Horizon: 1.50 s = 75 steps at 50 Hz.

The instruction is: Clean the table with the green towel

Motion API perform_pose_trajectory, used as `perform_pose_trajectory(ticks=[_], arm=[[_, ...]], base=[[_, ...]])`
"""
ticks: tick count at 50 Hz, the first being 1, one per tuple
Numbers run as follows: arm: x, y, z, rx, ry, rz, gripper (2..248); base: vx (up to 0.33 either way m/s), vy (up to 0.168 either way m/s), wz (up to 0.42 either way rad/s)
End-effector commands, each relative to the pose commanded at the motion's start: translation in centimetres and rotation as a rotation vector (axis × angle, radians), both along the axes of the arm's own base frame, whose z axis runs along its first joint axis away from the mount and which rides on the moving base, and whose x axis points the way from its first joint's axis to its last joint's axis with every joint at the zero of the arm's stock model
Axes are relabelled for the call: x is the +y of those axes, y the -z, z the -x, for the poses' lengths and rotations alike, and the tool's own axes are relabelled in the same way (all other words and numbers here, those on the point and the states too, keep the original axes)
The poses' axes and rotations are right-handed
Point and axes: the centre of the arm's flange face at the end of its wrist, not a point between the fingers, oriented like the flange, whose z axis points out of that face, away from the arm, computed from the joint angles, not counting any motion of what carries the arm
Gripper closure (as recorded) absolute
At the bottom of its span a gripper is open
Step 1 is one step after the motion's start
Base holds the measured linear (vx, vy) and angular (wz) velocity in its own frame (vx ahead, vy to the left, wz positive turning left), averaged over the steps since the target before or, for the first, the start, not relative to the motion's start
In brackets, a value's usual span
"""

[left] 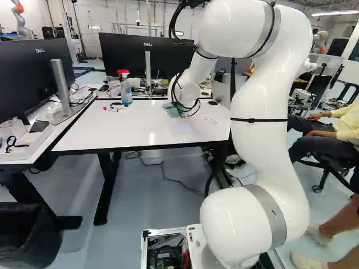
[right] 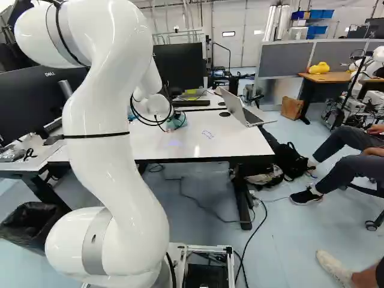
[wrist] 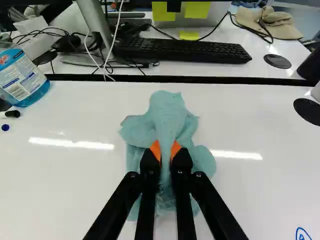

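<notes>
Blue scribble (wrist: 302,234) on white desk (left: 140,131). Jaws clamped on bunched middle of green towel (wrist: 167,112), its folds spread over desk (rather rumpled). Farther, spray bottle (left: 126,93) off to one side; beyond, black keyboard (wrist: 185,49) on second desk (wrist: 225,72).

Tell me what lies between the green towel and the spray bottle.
Nothing lies there: the wrist view shows bare white tabletop from the towel to the spray bottle, marked only by a streak of reflected light.
</notes>
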Motion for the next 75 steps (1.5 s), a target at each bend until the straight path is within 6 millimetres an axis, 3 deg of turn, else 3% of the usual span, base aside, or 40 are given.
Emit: perform_pose_trajectory(ticks=[60,75], arm=[[0.0,0.7,0.5,0.096,0.0,0.008,210],[0.0,0.9,-1.5,0.081,0.002,0.007,210]], base=[[0.0,0.0,0.0],[0.0,0.0,0.0]])
